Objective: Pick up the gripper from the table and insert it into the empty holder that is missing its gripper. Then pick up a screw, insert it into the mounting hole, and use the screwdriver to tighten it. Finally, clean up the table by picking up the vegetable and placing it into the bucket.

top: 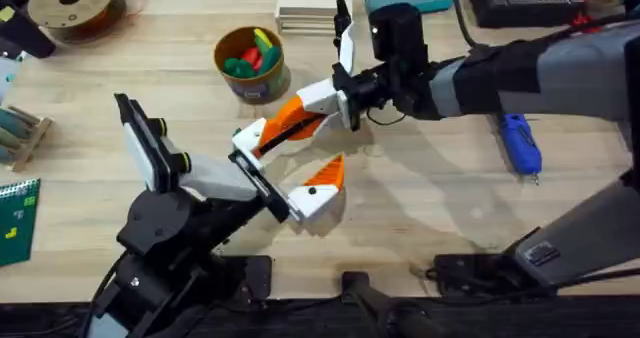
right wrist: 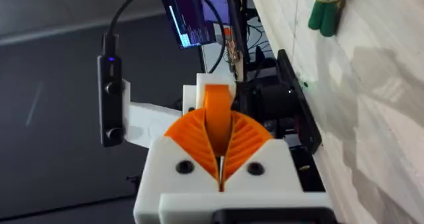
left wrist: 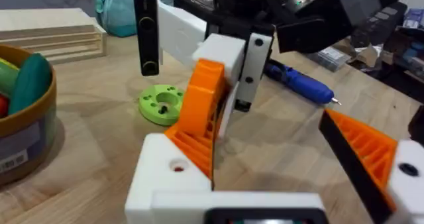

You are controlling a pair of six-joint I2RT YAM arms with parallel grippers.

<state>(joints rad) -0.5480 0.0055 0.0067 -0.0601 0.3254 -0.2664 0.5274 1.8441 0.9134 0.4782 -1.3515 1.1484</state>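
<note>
My left gripper (top: 300, 183) stands wide open at the bench's middle, my right gripper (right wrist: 220, 159) apparently clamped on one of its orange fingers (left wrist: 202, 111), so any tug could twist it; the screwdriver (top: 520, 144) lies toward the right edge.

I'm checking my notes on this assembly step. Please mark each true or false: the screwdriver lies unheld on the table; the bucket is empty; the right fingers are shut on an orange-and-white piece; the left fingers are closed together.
1. The screwdriver lies unheld on the table: true.
2. The bucket is empty: false, it holds red, yellow and green toys.
3. The right gripper has its fingers shut on an orange-and-white gripper piece: true.
4. The left gripper has its fingers closed together: false, they stand wide apart.
</note>
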